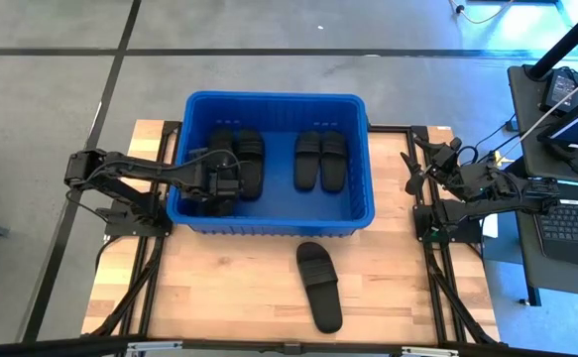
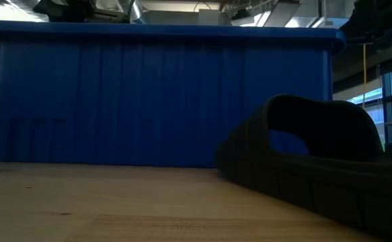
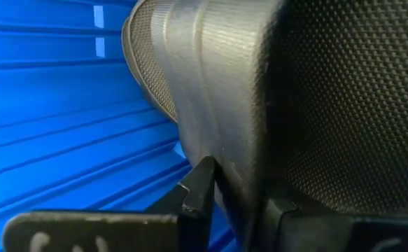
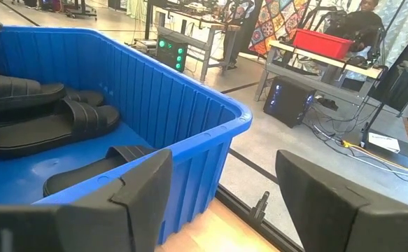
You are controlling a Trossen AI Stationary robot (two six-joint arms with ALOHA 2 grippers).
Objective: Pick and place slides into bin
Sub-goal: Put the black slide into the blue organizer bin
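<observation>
The left arm reaches from the left edge of the pale wooden plank bench (image 1: 239, 288) over the wall of the large bright blue ribbed plastic bin (image 1: 269, 226). Its left end effector (image 1: 221, 181) sits low in the bin's left half. In the left wrist view a matte black textured slide sandal (image 3: 273, 105) fills the frame, standing between the dark fingers (image 3: 200, 189) with the bin's blue ribs behind it. Whether the fingers press on it or have just let go, I cannot tell.

Just beside that end effector, in the left half of the bin, lie two more black slides (image 1: 239, 159), side by side and touching. In the bin's right half rests another pair of black slides (image 1: 320, 159), also side by side, lengthwise toward the far wall. They are apart from the left group.

On the bench in front of the bin, near its front wall, one black open-toe slide (image 1: 319, 286) lies alone, sole down and slightly angled. In the low view it stands dark against the blue wall.

At the bench's right edge the right arm waits outside the bin. Its right end effector (image 1: 414, 169) has its fingers spread wide, holding nothing, and looks over the bin's rolled rim.
</observation>
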